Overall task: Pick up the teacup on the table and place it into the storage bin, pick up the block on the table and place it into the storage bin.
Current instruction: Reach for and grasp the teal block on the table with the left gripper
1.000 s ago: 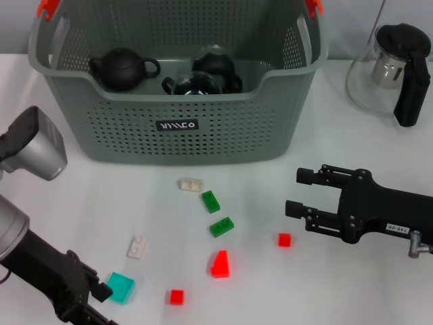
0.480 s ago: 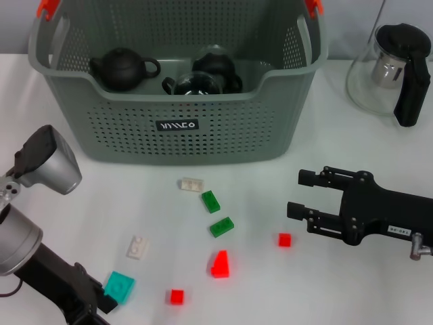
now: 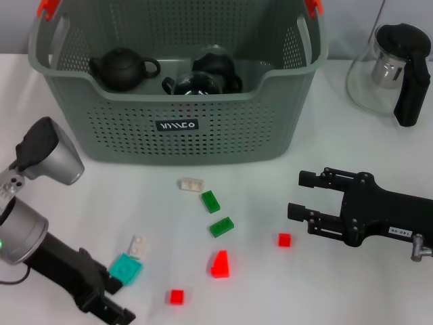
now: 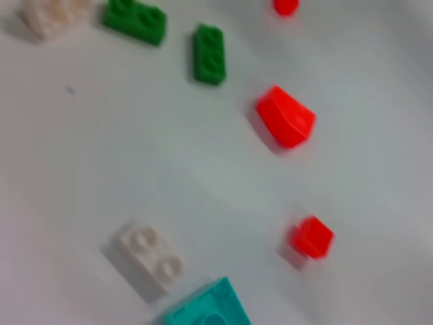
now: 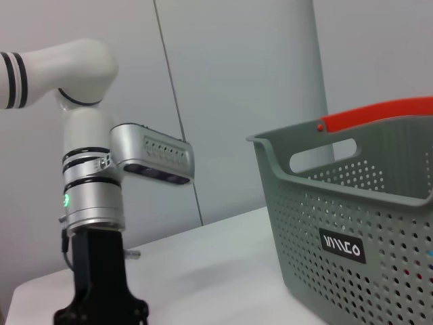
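Observation:
The storage bin (image 3: 176,125) stands at the back of the table, with dark teapots (image 3: 122,68) inside; it also shows as the storage bin (image 5: 352,230) in the right wrist view. No teacup shows on the table. Several blocks lie in front of the bin. A teal block (image 3: 126,269) rests against a white block (image 3: 139,245). My left gripper (image 3: 120,298) is open, its upper finger touching the teal block's near side. The left wrist view holds the teal block (image 4: 206,311) and white block (image 4: 149,261). My right gripper (image 3: 298,195) hovers open and empty at the right.
Two green blocks (image 3: 210,201) (image 3: 221,227), a beige block (image 3: 191,183), a red wedge (image 3: 219,264) and small red blocks (image 3: 284,239) (image 3: 176,296) are scattered mid-table. A glass pitcher (image 3: 389,68) with a black handle stands at the back right.
My left gripper has slid to the right toward the blocks. The teal block has shifted away from me until it touches the white block. The right arm has barely moved.

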Action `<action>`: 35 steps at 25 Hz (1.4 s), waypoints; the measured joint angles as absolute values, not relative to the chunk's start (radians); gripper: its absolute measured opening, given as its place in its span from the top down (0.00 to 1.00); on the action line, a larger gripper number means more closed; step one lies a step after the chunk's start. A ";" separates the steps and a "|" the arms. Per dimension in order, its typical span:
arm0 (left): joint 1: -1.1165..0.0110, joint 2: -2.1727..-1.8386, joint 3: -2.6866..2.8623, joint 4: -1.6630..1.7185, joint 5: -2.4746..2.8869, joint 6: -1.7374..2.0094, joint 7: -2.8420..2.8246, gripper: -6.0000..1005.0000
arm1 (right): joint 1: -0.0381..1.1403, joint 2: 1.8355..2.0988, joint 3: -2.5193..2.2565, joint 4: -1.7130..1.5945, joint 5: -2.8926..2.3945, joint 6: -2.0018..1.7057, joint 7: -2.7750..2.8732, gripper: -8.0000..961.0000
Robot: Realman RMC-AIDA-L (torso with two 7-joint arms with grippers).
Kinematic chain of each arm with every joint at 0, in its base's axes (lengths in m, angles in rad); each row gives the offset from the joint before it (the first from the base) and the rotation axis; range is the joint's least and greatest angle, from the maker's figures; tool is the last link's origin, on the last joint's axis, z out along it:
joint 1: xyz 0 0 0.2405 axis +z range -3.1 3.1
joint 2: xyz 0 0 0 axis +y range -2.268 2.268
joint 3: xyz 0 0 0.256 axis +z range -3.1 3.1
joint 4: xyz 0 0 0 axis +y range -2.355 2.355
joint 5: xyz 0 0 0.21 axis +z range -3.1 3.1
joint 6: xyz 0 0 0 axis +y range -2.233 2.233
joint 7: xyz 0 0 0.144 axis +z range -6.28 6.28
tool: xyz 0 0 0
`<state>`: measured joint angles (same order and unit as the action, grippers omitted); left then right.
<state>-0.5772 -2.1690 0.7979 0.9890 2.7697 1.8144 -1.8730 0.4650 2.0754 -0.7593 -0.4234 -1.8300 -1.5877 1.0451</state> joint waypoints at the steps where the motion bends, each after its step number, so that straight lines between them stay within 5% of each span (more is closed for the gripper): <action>1: -0.579 -2.169 0.797 0.989 2.767 1.804 -1.875 0.24 | 0.465 2.075 -0.759 -0.423 -1.830 -1.588 1.045 0.29; 20: -0.638 -2.168 0.806 0.979 2.670 1.656 -1.901 0.24 | 0.472 2.075 -0.759 -0.423 -1.830 -1.584 1.046 0.29; 35: -0.514 -2.179 0.798 1.050 2.521 1.565 -1.896 0.25 | 0.481 2.074 -0.752 -0.423 -1.830 -1.586 1.048 0.29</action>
